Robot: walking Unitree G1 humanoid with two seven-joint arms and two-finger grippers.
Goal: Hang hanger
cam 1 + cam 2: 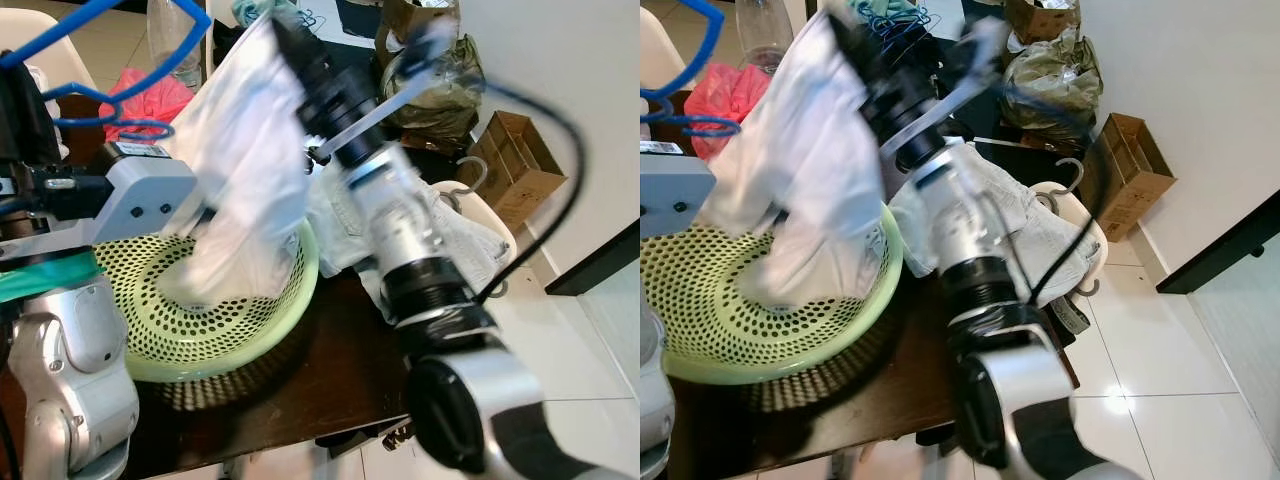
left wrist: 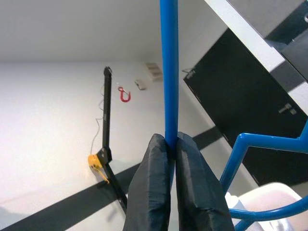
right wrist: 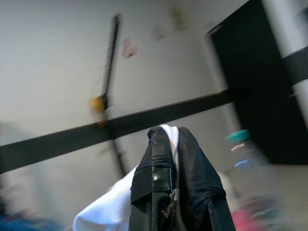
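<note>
Pinching blue hanger [image 2: 169, 72] in left tool [image 2: 170, 144]; upright.

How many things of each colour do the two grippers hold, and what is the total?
Blue: 1, the hanger, pinched by the left gripper.
White: 1, the garment, pinched by the right gripper.
Total: 2.

Blue hanger [image 1: 120, 40] cut off above.

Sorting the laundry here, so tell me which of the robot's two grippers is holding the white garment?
The right gripper: its fingers are shut on the white garment, lifted above the green basket. The left gripper instead clamps the blue hanger.
</note>
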